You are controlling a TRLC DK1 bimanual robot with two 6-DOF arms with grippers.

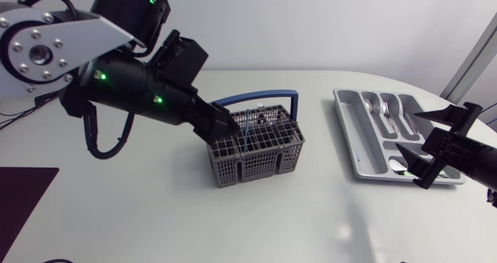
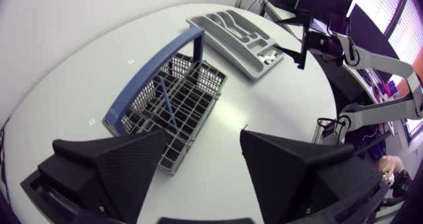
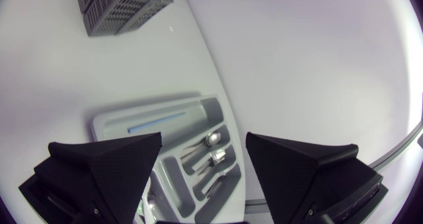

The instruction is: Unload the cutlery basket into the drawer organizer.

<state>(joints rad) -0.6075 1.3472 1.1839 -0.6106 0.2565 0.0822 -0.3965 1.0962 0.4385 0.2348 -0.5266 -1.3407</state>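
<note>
Basket: the grey mesh cutlery basket (image 2: pixel 188 95) with a blue hoop handle (image 2: pixel 158 69) stands on the white table (image 1: pixel 155 216). Its near end lies directly below my left claw (image 2: pixel 203 133), partly hidden behind one finger (image 2: pixel 112 168).
Basket contents: one thin blue rod (image 2: pixel 166 105) leans in a cell just ahead of that claw. I cannot tell whether the other cells hold anything.
Organizer: the grey drawer organizer (image 3: pixel 115 121) lies under my right claw (image 3: pixel 204 138), well beyond the left claw and past the basket.
Organizer contents: silver forks and spoons (image 3: pixel 213 156) lie in the narrow compartments just ahead of the right claw's gap.
Left claw: spread wide and pinching nothing, well above the basket's rim.
Right claw: spread wide and pinching nothing, hanging above the organizer's end, apart from the cutlery.
Left arm: it enters from my left, with its black forearm slanting down to the basket.
Right arm: it enters low from my right and points across the organizer.
</note>
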